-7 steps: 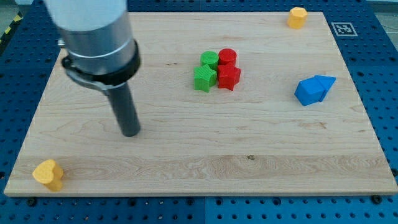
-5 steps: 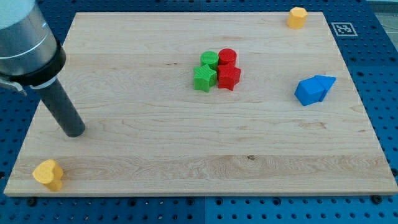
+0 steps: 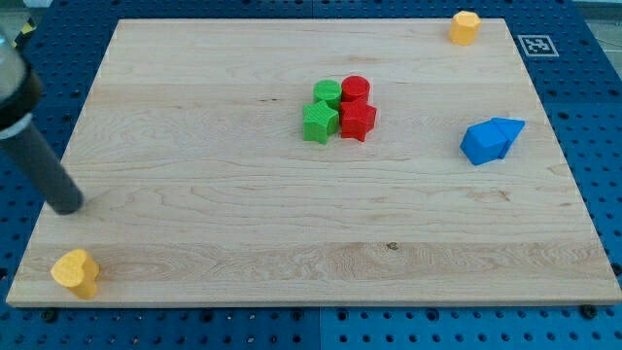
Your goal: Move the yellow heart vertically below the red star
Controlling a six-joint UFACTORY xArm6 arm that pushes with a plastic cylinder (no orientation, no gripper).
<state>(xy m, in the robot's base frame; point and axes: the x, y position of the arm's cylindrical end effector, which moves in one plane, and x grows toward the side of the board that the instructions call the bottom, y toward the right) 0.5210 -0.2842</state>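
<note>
Now you see my tip [image 3: 66, 206] at the board's [image 3: 243, 233] left edge, bare with no claw; the yellow heart [image 3: 76, 272] lies just below it, the red star [image 3: 358, 121] near the middle.

Lying across nearly the whole view: a pale wooden board [image 3: 292, 233], grain running left to right, a small dark knot showing toward the view's bottom right. Peeking out along all four edges beneath it: a blue perforated base [image 3: 593, 146] dotted with evenly spaced holes, carrying a white square marker with a black pattern [image 3: 535, 45] at the view's top right. Falling evenly over everything: soft, bright light, casting only faint shadows.
</note>
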